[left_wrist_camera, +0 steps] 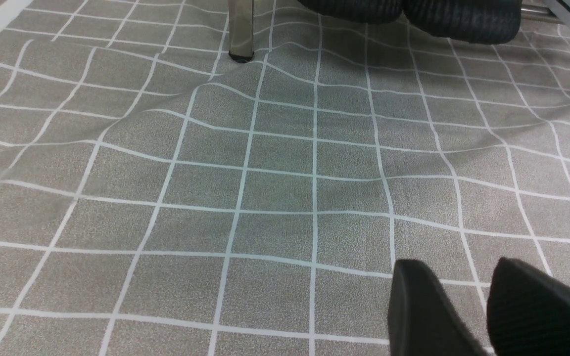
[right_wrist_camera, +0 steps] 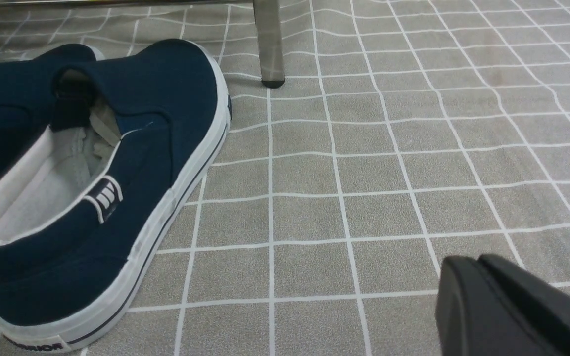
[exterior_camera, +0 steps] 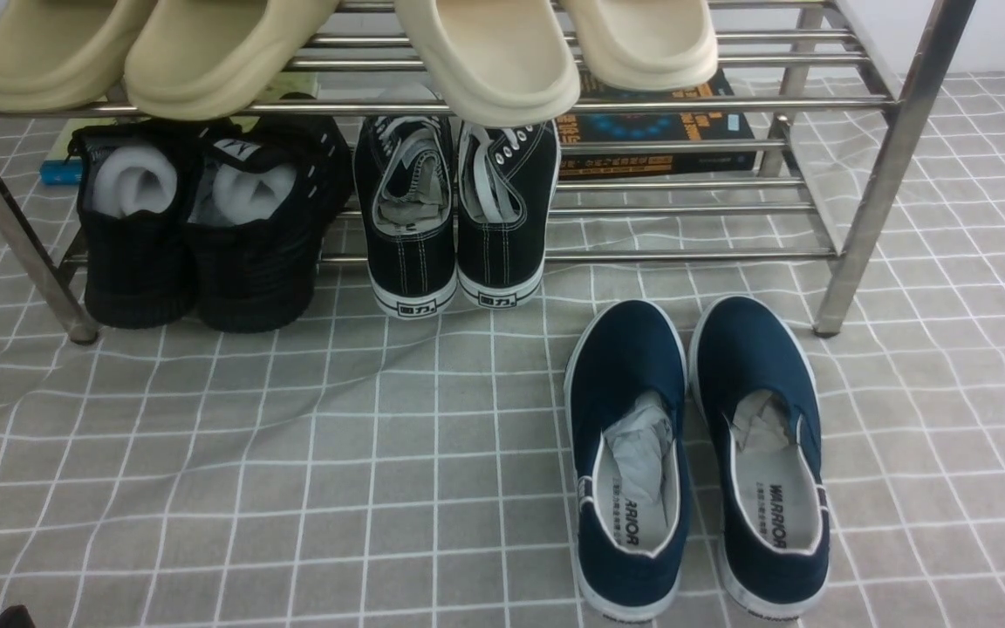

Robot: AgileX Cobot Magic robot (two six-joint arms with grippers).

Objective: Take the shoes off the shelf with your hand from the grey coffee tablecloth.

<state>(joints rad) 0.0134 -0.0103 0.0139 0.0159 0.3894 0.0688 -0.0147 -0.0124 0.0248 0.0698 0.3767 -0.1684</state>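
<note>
**Kai:** Front view first: navy shoes [exterior_camera: 694, 453] sit nearest the camera, side by side on the grey coffee tablecloth [exterior_camera: 293, 488], toes toward the shelf [exterior_camera: 869, 209], just in front of its right leg. Paper stuffing in both. Neither touches the rack.

**Ren:** So they're off the shelf?

**Kai:** Looks that way. Lower tier holds two black pairs, the left pair [exterior_camera: 197, 227] and the lace-ups [exterior_camera: 459, 218]; right part of that tier has no shoes, only a book [exterior_camera: 659, 131] behind the rails. Beige slippers [exterior_camera: 337, 48] on top. No arm shows in this view, apart from a dark scrap in the bottom left corner that I can't identify.

**Ren:** Left wrist?

**Kai:** Left gripper [left_wrist_camera: 483, 316] hangs over bare cloth with a clear gap between its fingertips, holding nothing. Wrinkled cloth, one rack leg and the heels of the left black pair ahead. Navy pair not in this view.

**Ren:** Right wrist?

**Kai:** Right gripper [right_wrist_camera: 483, 296] has its fingers nearly together, at most a slit between them, nothing in it. One navy shoe [right_wrist_camera: 117, 173] stands flat on the cloth, apart from the gripper, no contact. Rack leg [right_wrist_camera: 270, 44] just past the toe.

**Ren:** Status?

**Kai:** My read: removal done, both shoes placed and released. What's left is at most backing the arms away. No multi-fingered hand visible anywhere, only two-finger grippers.
</note>
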